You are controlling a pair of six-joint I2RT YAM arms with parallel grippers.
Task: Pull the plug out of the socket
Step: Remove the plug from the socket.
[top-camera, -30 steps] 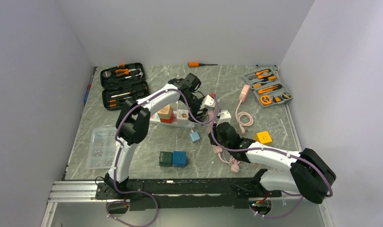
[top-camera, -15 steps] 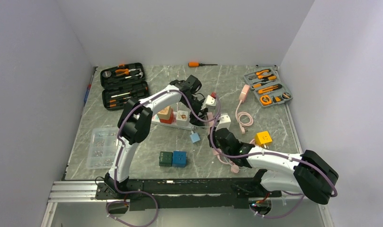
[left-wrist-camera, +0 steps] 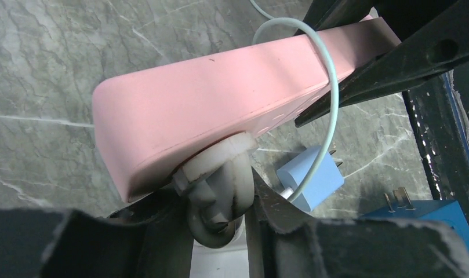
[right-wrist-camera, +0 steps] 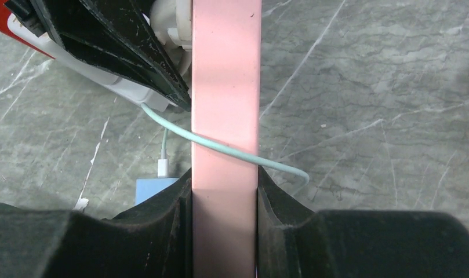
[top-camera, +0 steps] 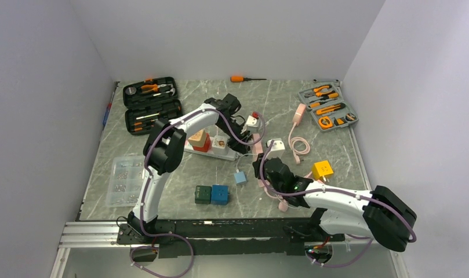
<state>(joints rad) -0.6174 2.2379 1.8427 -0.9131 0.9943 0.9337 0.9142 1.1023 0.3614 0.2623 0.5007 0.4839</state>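
Holding pink power strip (right-wrist-camera: 226, 87) clamped in right gripper (right-wrist-camera: 225, 197) near middle of tabletop (top-camera: 336, 145); pinching white plug (left-wrist-camera: 232, 153), seated in strip's end, with left gripper (left-wrist-camera: 217, 202).

left arm (top-camera: 182, 120): extended forward | left fingers (left-wrist-camera: 133, 243): pinched tight | right arm (top-camera: 336, 197): low, angled inward | right fingers (right-wrist-camera: 145, 231): clamped

The socket (left-wrist-camera: 220, 98) is a long pink strip with rounded corners, standing on edge. In the right wrist view it runs from 12 to 6 o'clock. The plug (left-wrist-camera: 217, 185), white and rounded, sits pushed into the socket's face near one end, at 7 o'clock in the left wrist view.
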